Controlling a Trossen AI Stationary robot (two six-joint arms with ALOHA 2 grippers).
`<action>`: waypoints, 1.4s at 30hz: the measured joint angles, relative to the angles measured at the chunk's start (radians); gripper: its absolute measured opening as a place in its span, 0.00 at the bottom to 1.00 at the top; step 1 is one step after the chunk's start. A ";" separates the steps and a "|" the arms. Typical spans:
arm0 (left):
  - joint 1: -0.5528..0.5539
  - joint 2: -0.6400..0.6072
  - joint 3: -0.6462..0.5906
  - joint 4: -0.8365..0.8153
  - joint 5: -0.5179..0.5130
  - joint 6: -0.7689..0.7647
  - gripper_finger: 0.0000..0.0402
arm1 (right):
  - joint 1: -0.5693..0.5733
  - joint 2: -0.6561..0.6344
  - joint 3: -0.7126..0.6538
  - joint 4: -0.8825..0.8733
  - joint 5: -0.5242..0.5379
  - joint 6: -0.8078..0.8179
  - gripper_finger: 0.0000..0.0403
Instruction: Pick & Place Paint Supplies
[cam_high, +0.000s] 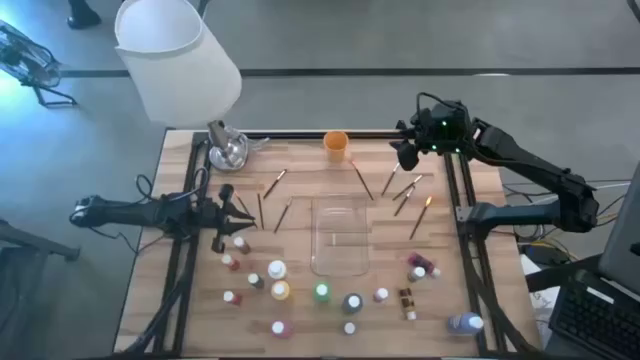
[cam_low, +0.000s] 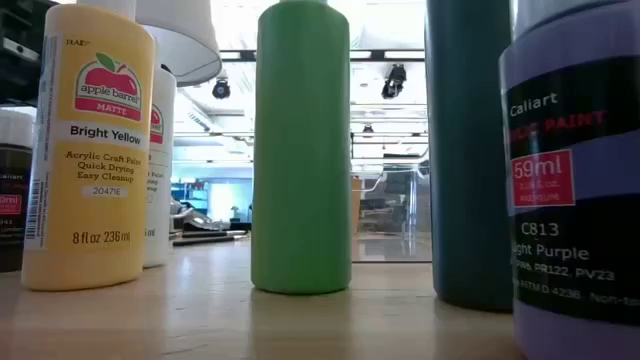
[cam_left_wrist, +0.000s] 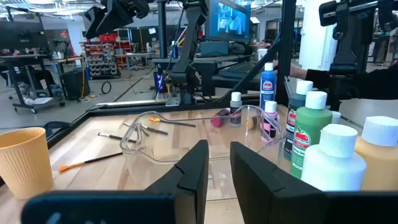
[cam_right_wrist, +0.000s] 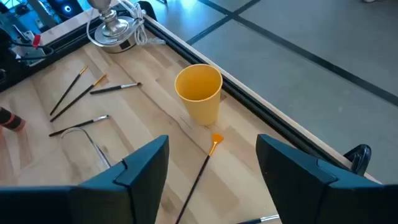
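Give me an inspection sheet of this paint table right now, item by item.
Surface: light wooden table, dark rails along its sides.
Job's things: small paint bottles across the near half; thin wooden-handled brushes lying loose farther back.
Clutter: clear rectangular plastic tray mid-table; small orange cup; white-shaded lamp.
Grippers: left gripper raised above the table, nearly closed, empty; right gripper open above an orange-tipped brush.
Cables: bundle off the table's right edge.
Surroundings: grey floor, workshop equipment.

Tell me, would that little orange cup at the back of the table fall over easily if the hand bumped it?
Probably yes. The orange cup stands upright and looks empty and thin-walled, so it is likely very light. It narrows toward its base, which suggests it would tip readily. Once on its side, it would likely roll in a curve across the wooden table.
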 joint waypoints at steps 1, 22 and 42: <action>0.000 0.000 0.000 0.000 0.000 0.000 0.18 | 0.000 0.000 0.000 0.000 0.000 0.000 0.60; 0.000 0.000 0.000 0.000 0.000 0.000 0.18 | 0.000 0.000 0.000 0.000 0.000 0.000 0.78; 0.000 0.000 0.000 0.000 0.000 0.000 0.18 | 0.000 0.002 0.000 0.111 0.001 0.063 0.89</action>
